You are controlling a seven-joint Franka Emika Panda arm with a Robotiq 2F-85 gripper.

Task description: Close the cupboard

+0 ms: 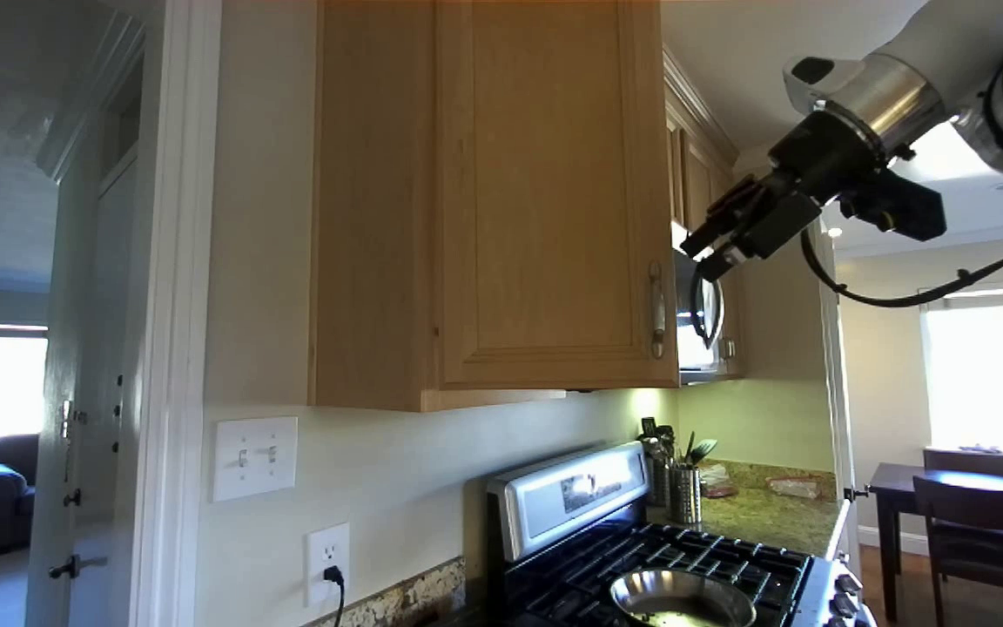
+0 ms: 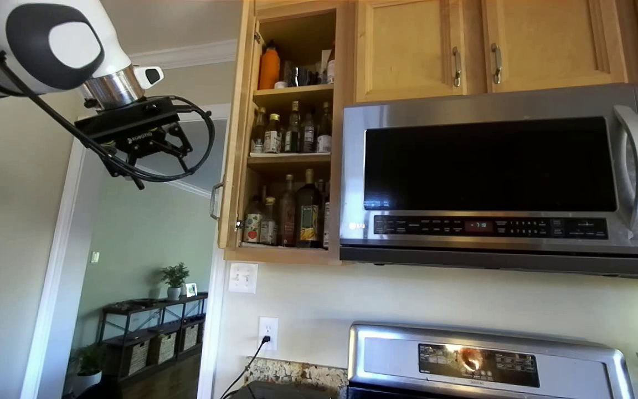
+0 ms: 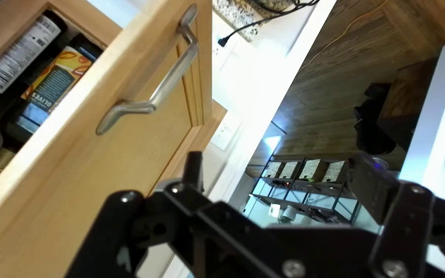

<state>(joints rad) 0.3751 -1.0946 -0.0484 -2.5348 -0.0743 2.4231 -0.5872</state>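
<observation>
The cupboard point(image 1: 375, 209) hangs high on the wall point(image 1: 258, 261), next to the microwave point(image 2: 490, 166), and it plainly isn't closed: its door point(image 1: 545, 174) stands well out, baring the shelves point(image 2: 291, 159). The slim silver handle point(image 3: 175, 75) runs near the door's free edge. Off the outer face of that door hangs the claw point(image 3: 280, 173), its fingers point(image 3: 194, 168) spread wide with nothing between them. I think I see why it is there: a push from the outer side, close to the free edge, should swing the door home easily, so I doubt the bar needs gripping at all.

In an exterior view the shelves show their crowd of bottles point(image 2: 308, 216), and the arm point(image 2: 75, 50) clearly holds the claw apart from the handle. In an exterior view the door panel hides all that, but I get the stove point(image 1: 575, 505) with a pan point(image 1: 683, 596) on it and a worktop point(image 1: 754, 531) carrying a utensil holder point(image 1: 685, 495). Only the wrist view lets me read "OLIVES" on a label point(image 3: 54, 79).
</observation>
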